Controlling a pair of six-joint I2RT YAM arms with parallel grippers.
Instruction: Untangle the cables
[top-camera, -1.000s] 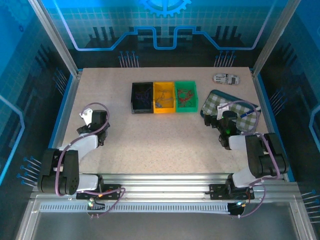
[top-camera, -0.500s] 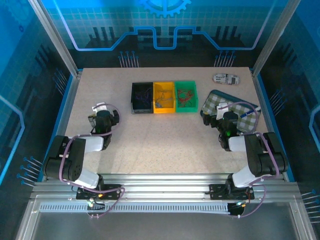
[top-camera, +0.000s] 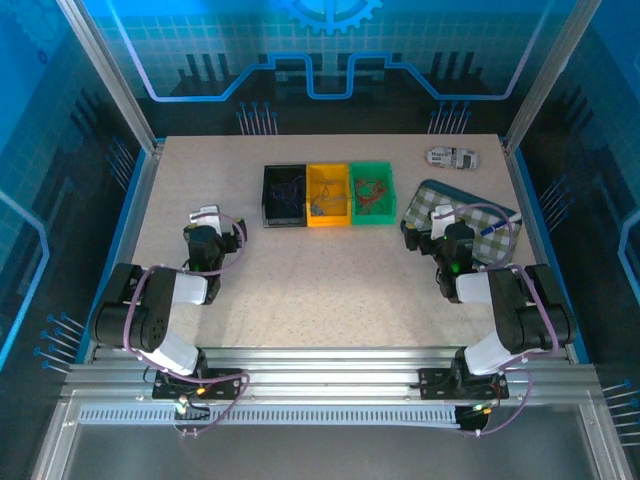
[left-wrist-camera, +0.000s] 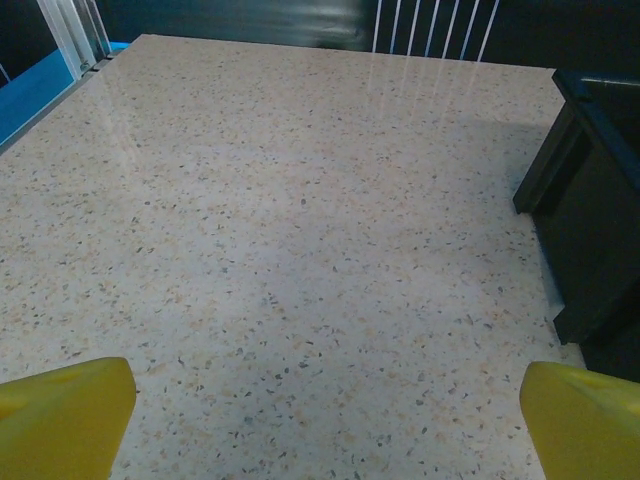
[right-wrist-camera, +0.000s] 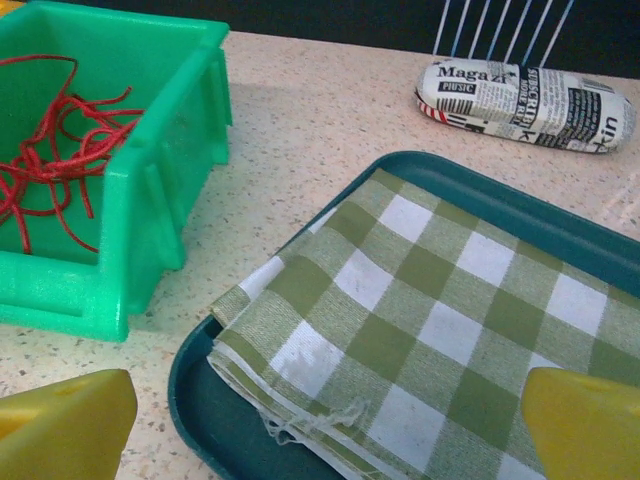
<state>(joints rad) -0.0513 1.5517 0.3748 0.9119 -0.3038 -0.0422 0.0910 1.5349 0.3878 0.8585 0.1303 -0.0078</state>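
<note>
At the far middle of the speckled table, a black bin, a yellow bin and a green bin stand in a row, side by side. The cables lie sorted in them. From above, bluish cables show in the black bin, pale cables in the yellow one and red cables in the green one. The right wrist view brings the red ones close, a loose tangle on the bin floor. It also shows a green checked cloth folded on a teal tray just beside that bin, and a newspaper-print case beyond. The left wrist view catches the black bin's outer wall, its contents hidden. The left gripper hovers over bare table, jaws spread wide and empty. The right gripper is likewise agape, above the tray's near corner, gripping nothing
</note>
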